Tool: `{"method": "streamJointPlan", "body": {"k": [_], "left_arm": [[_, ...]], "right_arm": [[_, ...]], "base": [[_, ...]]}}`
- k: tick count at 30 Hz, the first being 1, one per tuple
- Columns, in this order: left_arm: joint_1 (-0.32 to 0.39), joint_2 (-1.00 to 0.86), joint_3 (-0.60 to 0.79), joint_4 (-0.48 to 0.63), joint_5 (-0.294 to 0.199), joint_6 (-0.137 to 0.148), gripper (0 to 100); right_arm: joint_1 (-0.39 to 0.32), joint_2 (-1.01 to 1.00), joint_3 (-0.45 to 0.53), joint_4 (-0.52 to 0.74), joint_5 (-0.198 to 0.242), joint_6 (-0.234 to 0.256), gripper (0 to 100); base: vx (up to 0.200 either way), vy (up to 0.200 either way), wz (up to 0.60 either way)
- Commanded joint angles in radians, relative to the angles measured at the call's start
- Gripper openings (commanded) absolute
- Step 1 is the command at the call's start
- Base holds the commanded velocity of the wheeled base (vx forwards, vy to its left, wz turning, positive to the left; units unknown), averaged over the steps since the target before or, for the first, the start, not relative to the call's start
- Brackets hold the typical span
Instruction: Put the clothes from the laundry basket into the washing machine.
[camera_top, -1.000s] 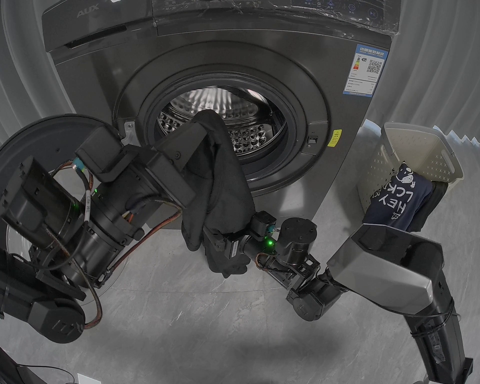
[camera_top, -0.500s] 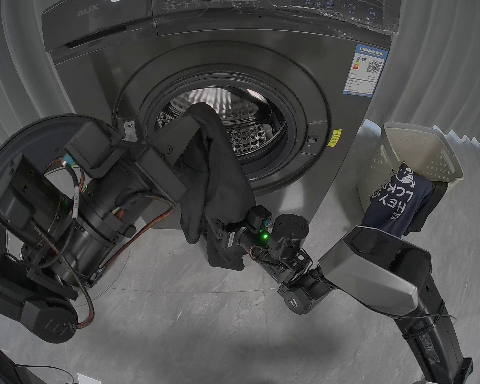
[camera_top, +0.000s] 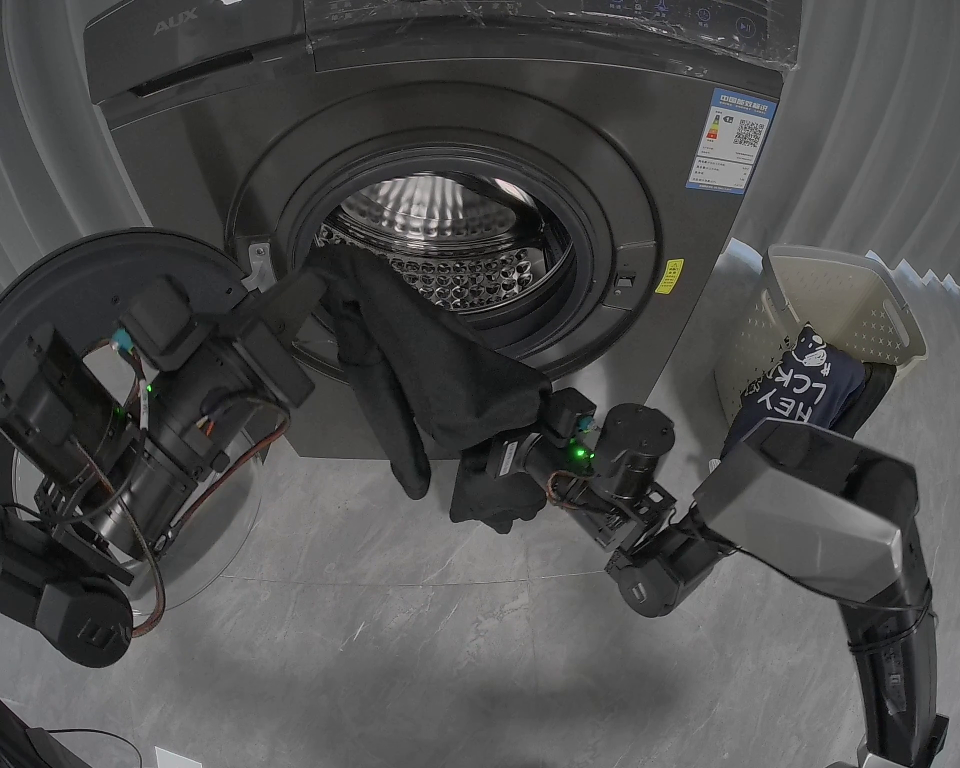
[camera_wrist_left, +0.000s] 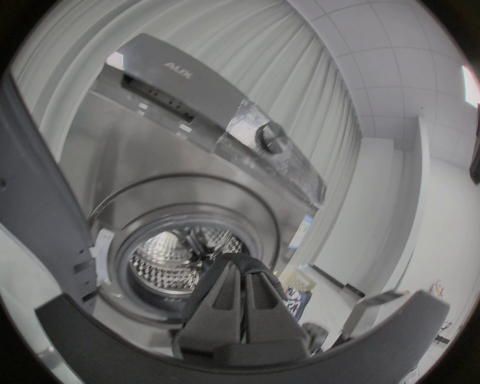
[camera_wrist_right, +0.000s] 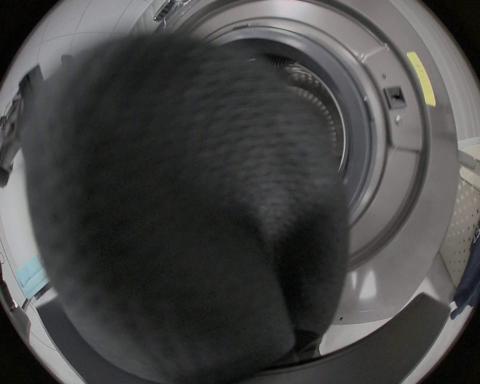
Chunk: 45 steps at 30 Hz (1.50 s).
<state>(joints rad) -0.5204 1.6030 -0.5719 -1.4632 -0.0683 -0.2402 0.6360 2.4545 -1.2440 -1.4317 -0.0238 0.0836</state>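
Step in hand: feeding the black garment (camera_top: 440, 370) into the washer (camera_top: 640, 180).

- Left gripper (camera_top: 318, 280): at the lower left of the drum (camera_top: 440, 240) mouth, fingers (camera_wrist_left: 227, 300) pressed together on a fold of the garment.
- Right gripper (camera_top: 520, 450): lower down, below the mouth's rim and in front of the washer's face. The cloth is draped over it, and its fingers are clamped on the garment.
- Garment: slung between the two grippers across the lower rim. None of it is inside, and two tails hang toward the floor.
- Door (camera_top: 90, 270): swung wide open on the left.
- Basket (camera_top: 880, 300): to the right of the washer, with a navy shirt (camera_top: 800, 390) over its edge.

To do it well, as I judge:
- Lead with the left end and carry it deep past the rim before letting go.
- Raise the right end above the sill first, or the cloth will fold against the front panel.
- Let go inside the drum, high end first, so the weight pulls the tails in after it.
- Watch the hanging tails, which may catch on the seal or slide back out.
- Keep the left arm clear of the door.
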Motion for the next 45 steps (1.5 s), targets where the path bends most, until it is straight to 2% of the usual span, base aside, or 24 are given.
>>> {"method": "streamJointPlan", "body": {"k": [1,13,14,21,26,31,34,41,45], "left_arm": [[0.091,0.018,0.116,0.004,0.002,0.001,0],[0.096,0.129,0.276,-0.009,-0.008,0.010,0],[0.097,0.147,0.279,-0.012,-0.010,0.010,100],[0.057,0.170,0.334,-0.017,-0.011,0.009,100],[0.034,0.173,0.432,-0.019,-0.007,0.015,100],[0.016,0.178,0.546,-0.022,-0.013,0.059,100],[0.002,0.196,0.572,-0.022,-0.015,0.071,100],[-0.003,0.207,0.526,-0.063,-0.015,0.071,100],[-0.041,0.221,0.388,-0.086,-0.010,0.071,100]], "right_arm": [[-0.021,-0.172,0.127,-0.021,0.008,0.001,0],[0.021,-0.246,0.144,-0.018,-0.002,0.016,0],[0.027,-0.249,0.146,-0.018,-0.004,0.016,0],[0.027,-0.265,0.138,-0.009,-0.005,0.016,0],[0.028,-0.276,0.127,-0.006,-0.004,0.016,0],[0.028,-0.273,0.098,0.008,-0.005,0.016,0],[0.031,-0.270,0.094,0.008,-0.004,0.016,0],[0.054,-0.267,0.100,0.007,-0.005,0.018,0],[0.070,-0.264,0.098,0.008,-0.007,0.018,0]], "base": [[0.000,0.000,0.00],[0.000,0.000,0.00],[0.000,0.000,0.00],[0.000,0.000,0.00],[0.000,0.000,0.00],[0.000,0.000,0.00],[0.000,0.000,0.00],[0.000,0.000,0.00],[0.000,0.000,0.00]]}}
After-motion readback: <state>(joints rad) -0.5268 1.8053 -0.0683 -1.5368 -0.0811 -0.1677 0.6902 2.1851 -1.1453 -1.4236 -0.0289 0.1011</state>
